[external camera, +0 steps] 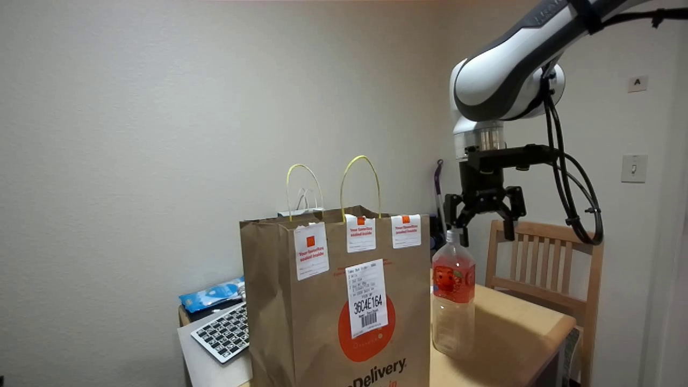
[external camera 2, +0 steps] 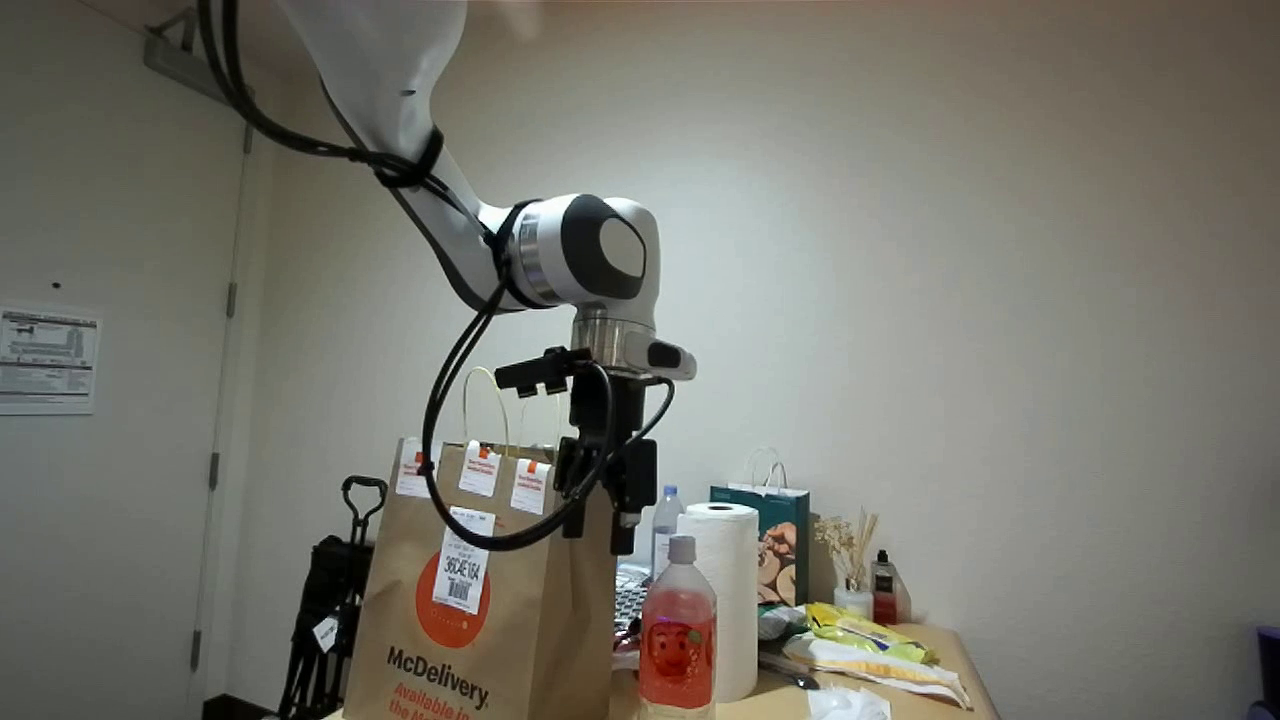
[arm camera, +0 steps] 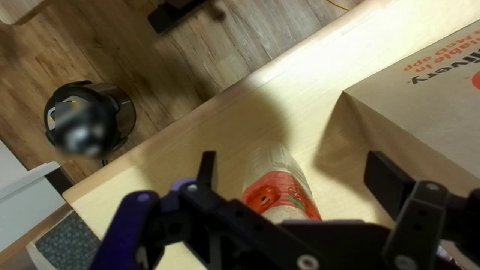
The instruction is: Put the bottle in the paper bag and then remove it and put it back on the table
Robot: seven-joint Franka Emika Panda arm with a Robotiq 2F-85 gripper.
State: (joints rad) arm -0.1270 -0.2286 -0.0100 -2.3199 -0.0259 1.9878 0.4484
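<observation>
I can't see down into the bag [external camera: 333, 301] — only its rim and yellow handles show at the top, its foot is cropped in both exterior views, and its brown side covers part of a keyboard [external camera: 221, 331]. In an exterior view a loop of cable [external camera 2: 500, 542] crosses the bag's front, and the bottle [external camera 2: 678, 640], standing before part of a paper roll [external camera 2: 735, 600], has its base cut off at the lower edge. In the wrist view the dark body of the gripper [arm camera: 292, 168] blocks the bottle's neck and cap, and a dark round thing [arm camera: 120, 112] on the floor [arm camera: 112, 45] is partly smeared by blur. The bottle stands upright on the table [external camera: 537, 317], outside the bag and just beside it, with a strip of table between the two as seen from the wrist. It's clear plastic, narrow at the neck, with a pale cap and a wide red label bearing a smiling face and a bit of green leaf; how much is inside I can't make out. Near its top the gripper points straight down, jaws spread wide, gripping nothing. In the wrist view the bottle's body shows in the space between the fingers [arm camera: 386, 183]; in an exterior view one of them hangs right by the cap — whether they touch, I can't tell.
</observation>
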